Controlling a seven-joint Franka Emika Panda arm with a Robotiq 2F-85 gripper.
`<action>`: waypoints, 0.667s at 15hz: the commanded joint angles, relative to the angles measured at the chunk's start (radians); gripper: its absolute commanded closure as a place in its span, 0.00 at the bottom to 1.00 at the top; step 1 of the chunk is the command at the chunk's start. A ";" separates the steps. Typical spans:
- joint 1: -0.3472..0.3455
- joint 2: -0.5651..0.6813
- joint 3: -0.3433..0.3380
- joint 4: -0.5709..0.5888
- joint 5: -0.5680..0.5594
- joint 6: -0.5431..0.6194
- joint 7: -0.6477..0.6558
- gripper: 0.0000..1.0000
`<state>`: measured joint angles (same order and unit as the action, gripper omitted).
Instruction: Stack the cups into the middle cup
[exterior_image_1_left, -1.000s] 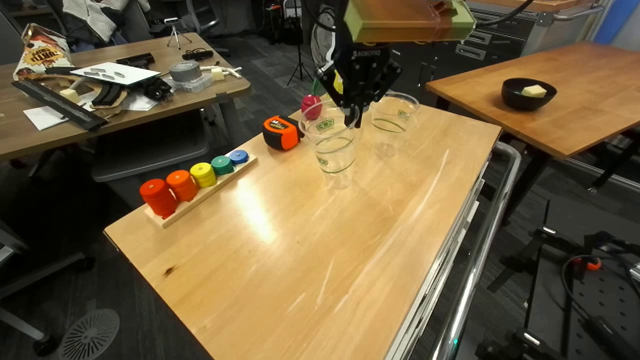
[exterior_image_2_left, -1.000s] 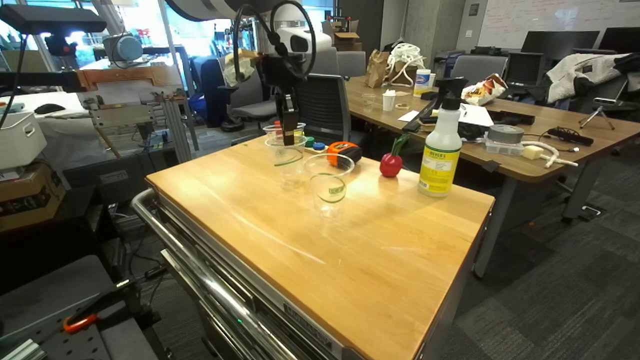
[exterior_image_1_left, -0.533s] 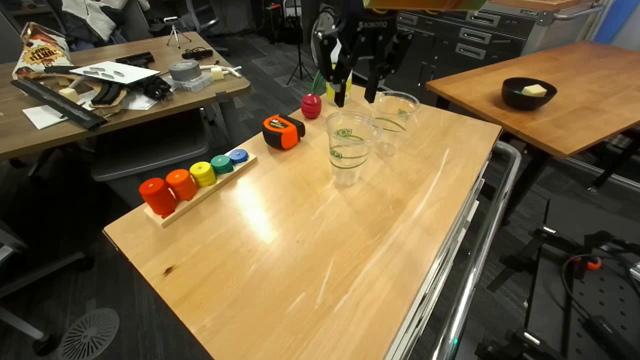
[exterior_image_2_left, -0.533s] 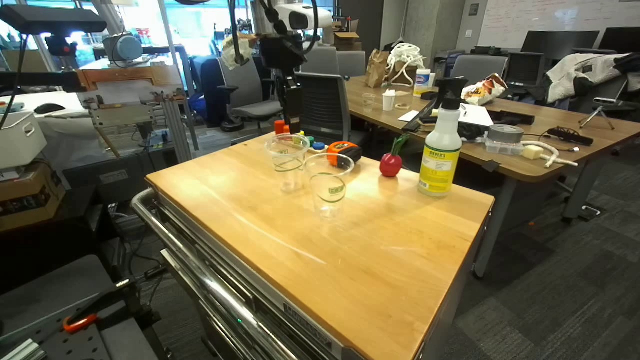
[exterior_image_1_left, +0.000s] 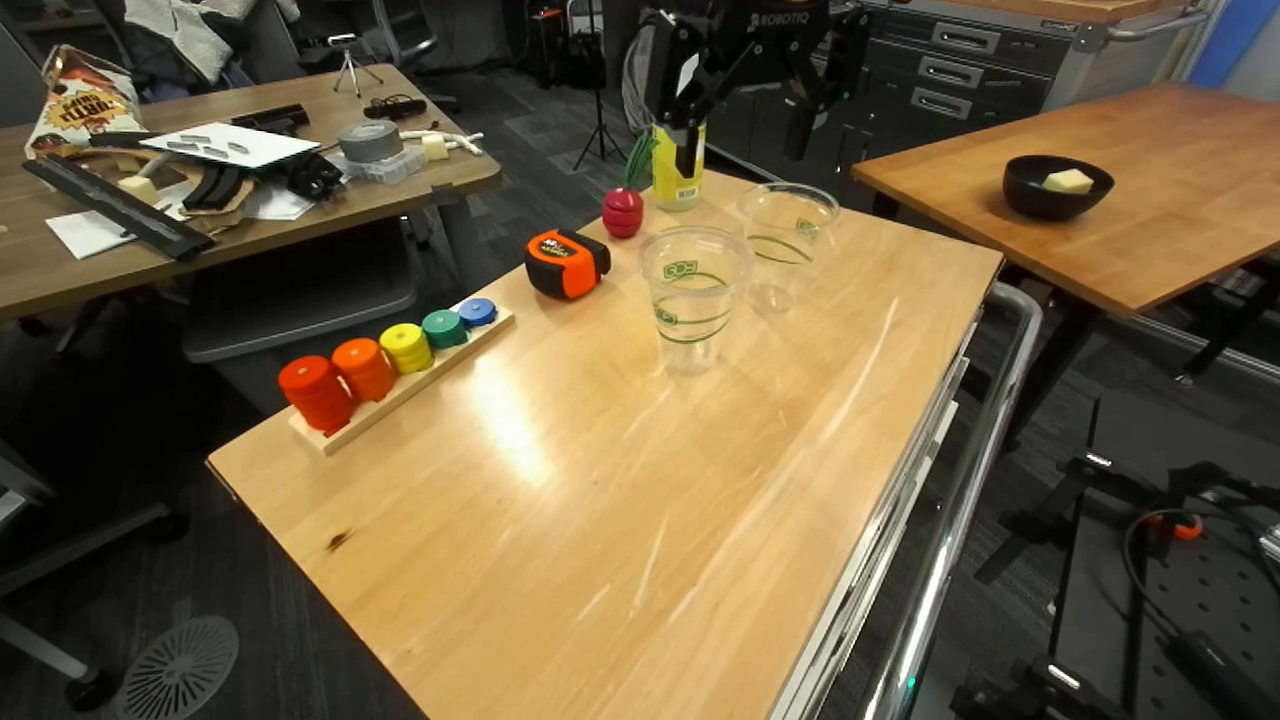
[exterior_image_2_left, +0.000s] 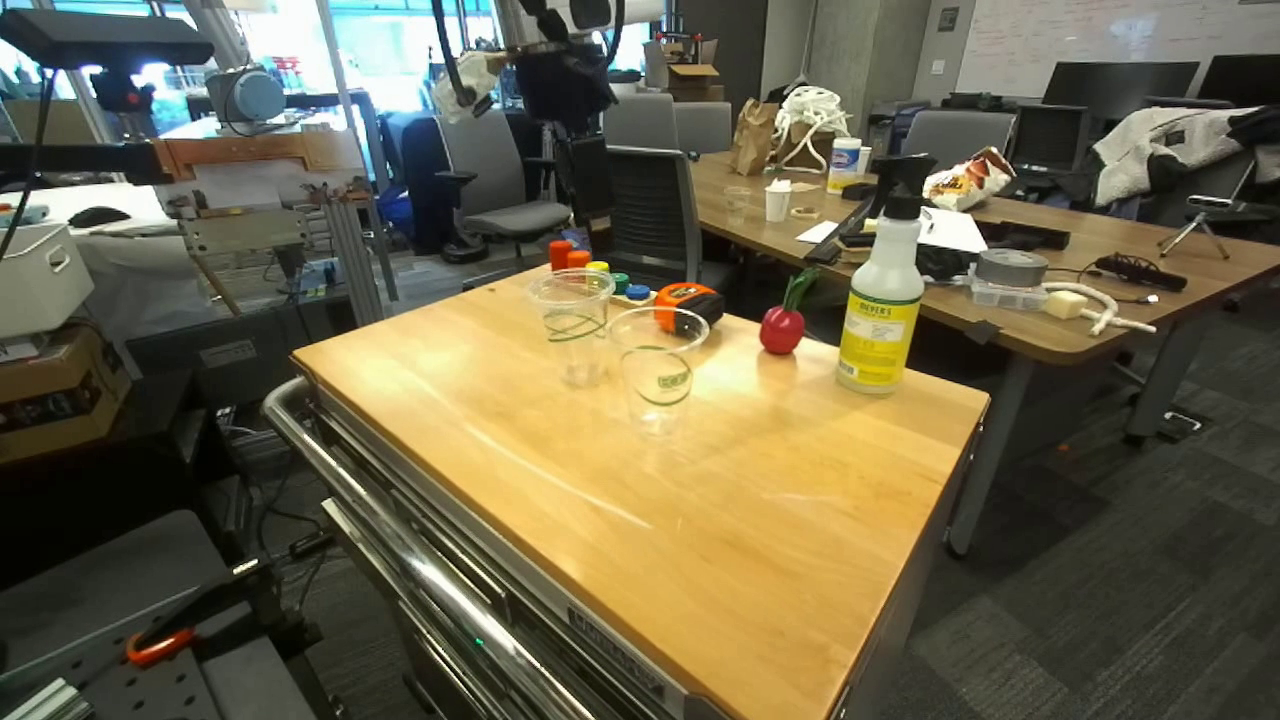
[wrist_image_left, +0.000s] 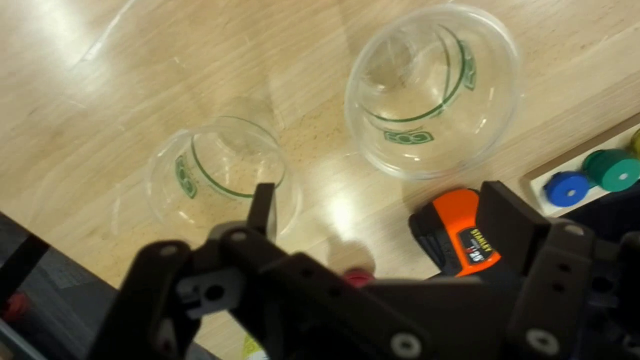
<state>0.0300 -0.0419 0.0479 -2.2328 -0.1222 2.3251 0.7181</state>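
Observation:
Two clear cups stand nested on the wooden top, one inside the middle cup (exterior_image_1_left: 690, 322); doubled green bands and logos show through the walls. A single clear cup (exterior_image_2_left: 660, 385) stands upright close beside them. My gripper (exterior_image_1_left: 743, 145) hangs above and behind the cups, its fingers spread wide with nothing between them. From the wrist view, the nested cups (wrist_image_left: 409, 137) lie beyond the gap between the fingertips, and one finger (wrist_image_left: 262, 202) overlaps the rim area of the single cup (wrist_image_left: 186, 176) in the picture. No contact with either shows.
An orange and black tape measure (exterior_image_1_left: 566, 264) sits near the nested cups. Coloured ring pieces (exterior_image_1_left: 405, 348) stand on a wooden strip along one edge. A red toy vegetable (exterior_image_2_left: 781, 330) and a yellow-labelled spray bottle (exterior_image_2_left: 877, 320) stand further along the same edge. A metal rail (exterior_image_1_left: 960, 500) runs alongside.
The fingers have spread apart and let go of the inner cup. My gripper has risen clear of the rims and drawn back. The nested cups shifted slightly and now stand upright.

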 joint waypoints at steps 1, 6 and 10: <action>-0.042 -0.030 -0.029 -0.042 -0.101 0.020 0.146 0.00; -0.098 -0.045 -0.078 -0.056 -0.181 -0.016 0.298 0.00; -0.112 -0.043 -0.092 -0.062 -0.143 -0.044 0.314 0.00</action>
<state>-0.0788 -0.0521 -0.0416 -2.2742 -0.2736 2.3096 1.0007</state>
